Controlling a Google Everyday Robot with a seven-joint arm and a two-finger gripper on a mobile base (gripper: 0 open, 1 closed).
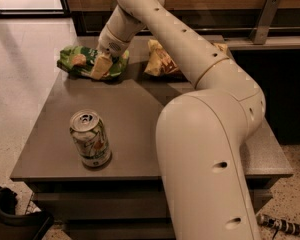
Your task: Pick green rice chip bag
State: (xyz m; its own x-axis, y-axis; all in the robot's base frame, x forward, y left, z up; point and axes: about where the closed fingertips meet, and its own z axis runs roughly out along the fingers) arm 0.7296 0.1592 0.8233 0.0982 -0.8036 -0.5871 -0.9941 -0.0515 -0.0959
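Note:
The green rice chip bag (80, 61) lies crinkled at the far left corner of the grey table (130, 119). My gripper (101, 68) reaches down from the arm onto the bag's right half, and a tan finger (100, 66) rests on the bag. The part of the bag under the gripper is hidden.
A white-green soda can (90, 139) stands upright at the table's front left. A brown-and-yellow chip bag (160, 60) lies at the back, right of the green bag. My large arm (210, 149) covers the table's right side. A metal bracket (262, 19) stands behind.

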